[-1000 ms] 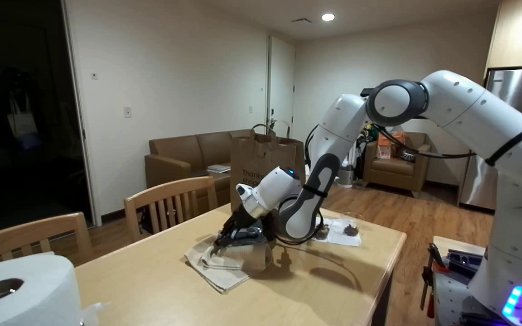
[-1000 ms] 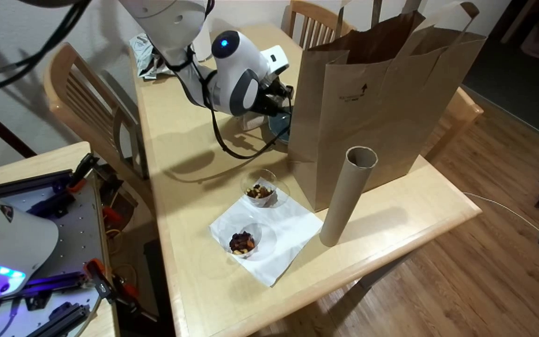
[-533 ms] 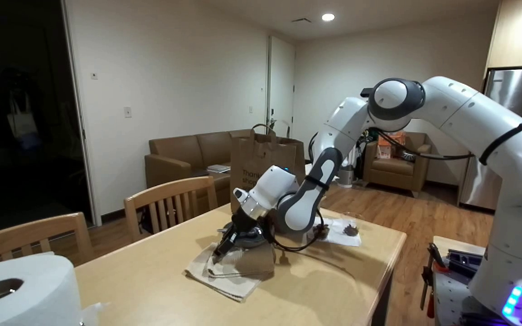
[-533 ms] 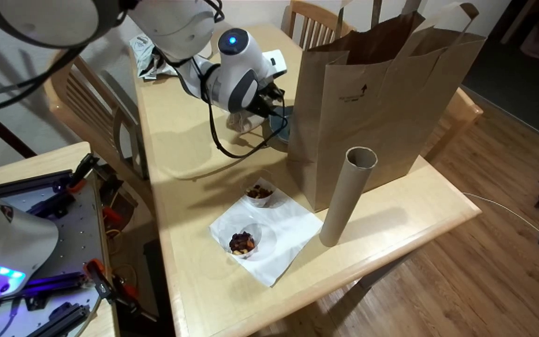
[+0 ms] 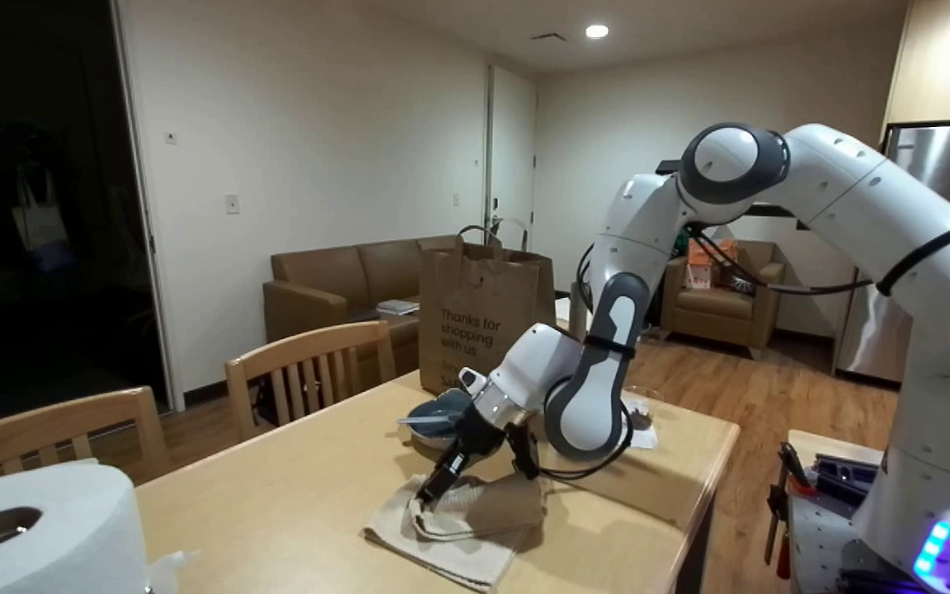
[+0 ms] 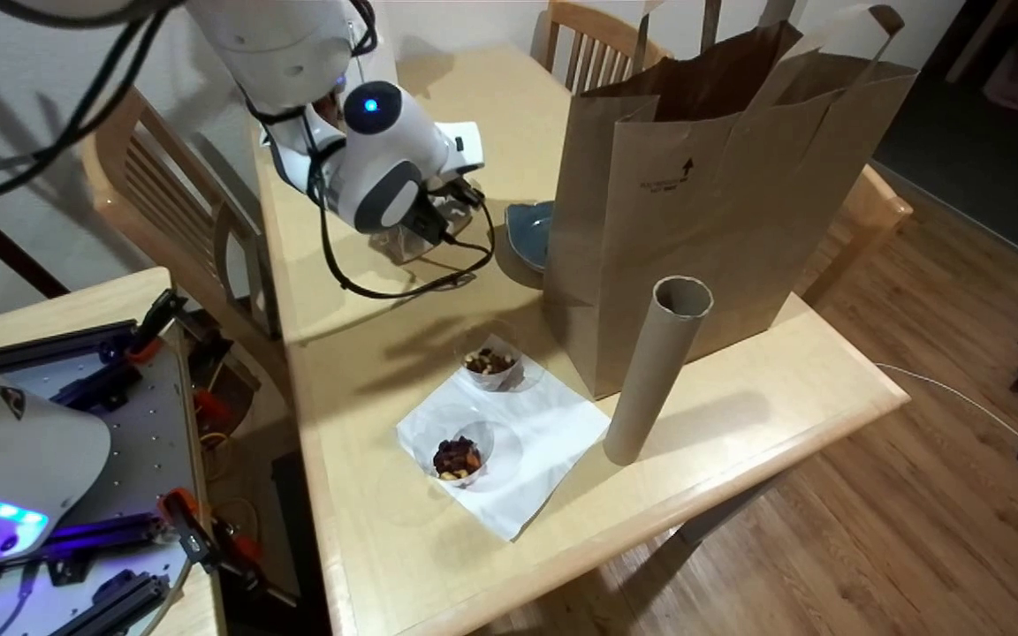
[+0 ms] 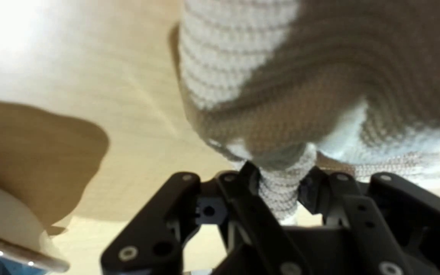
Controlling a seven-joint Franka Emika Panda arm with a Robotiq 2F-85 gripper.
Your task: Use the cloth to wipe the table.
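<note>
Closest in, my end effector [image 7: 279, 187] is clamped on a gathered fold of the cloth [image 7: 304, 84], the ribbed fabric bunched between its two tips. I expect it to handle as something light, limp and soft: nothing to break, but it will likely buckle if pushed, so I'd sooner drag it and let it trail. A thick pinch like this one, taken through the raised upper fold, looks like the right hold to me; it leaves the under layer flat for wiping, where a thin pinch of one ply could slide out.

In the wrist view the bulk of the cloth sits from 12 round to 3 o'clock of the tips, with a tail showing at 6 between them. In an exterior view it lies below the end effector, spreading from about 3 to 7 o'clock, its lower layer resting on the bench [image 5: 277, 495].

A little farther out, near the cloth but apart from it, a blue bowl [image 5: 438, 408] stands at 12 o'clock; I'd keep my strokes off that line. The paper bag [image 5: 467, 297] rises beyond, a shade past 12. In an exterior view, two clear cups [image 6: 493, 380] lie between 5 and 6 o'clock. Well apart, about 9 o'clock, stands the paper-towel roll [image 5: 54, 536].
</note>
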